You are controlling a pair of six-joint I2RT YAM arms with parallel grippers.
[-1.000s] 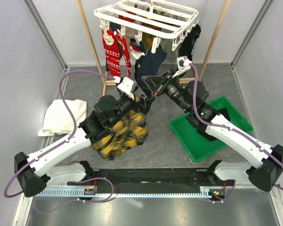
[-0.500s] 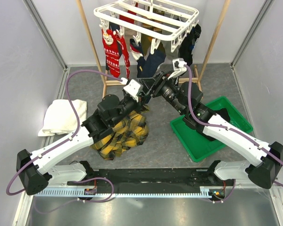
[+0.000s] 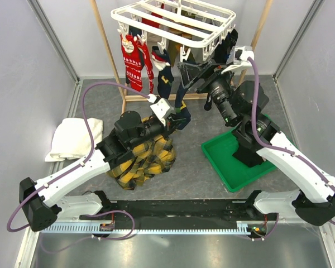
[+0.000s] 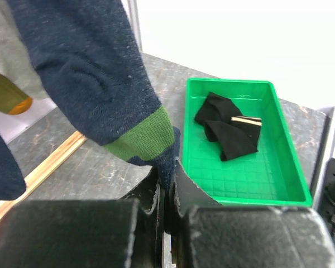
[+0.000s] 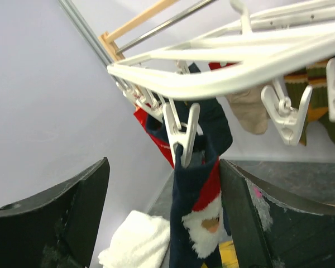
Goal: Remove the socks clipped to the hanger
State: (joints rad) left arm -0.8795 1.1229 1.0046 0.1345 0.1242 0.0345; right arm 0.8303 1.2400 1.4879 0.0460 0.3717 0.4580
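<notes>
The white hanger [image 3: 173, 22] hangs at the back with socks clipped under it: red patterned ones [image 3: 135, 61] on the left and a navy Santa sock [image 3: 178, 92] in the middle. My left gripper [image 3: 175, 116] is shut on that navy sock's toe; in the left wrist view the toe, below a green band [image 4: 142, 137], is pinched between the fingers of the gripper [image 4: 168, 173]. My right gripper [image 5: 164, 190] is open, one finger on each side of the Santa sock [image 5: 204, 223] just below its white clip [image 5: 181, 131]. Tan [image 5: 248, 111] and olive [image 5: 318, 95] socks hang behind.
A green tray [image 3: 268, 125] on the right holds black socks [image 4: 229, 128]. A yellow-black plaid cloth [image 3: 142, 159] lies under the left arm and a white towel [image 3: 72, 139] lies at the left. Wooden poles [image 3: 109, 56] flank the hanger.
The left gripper closed on the navy sock's toe. The right gripper let go, opened and rose from the sock's lower part up to the clip under the hanger.
</notes>
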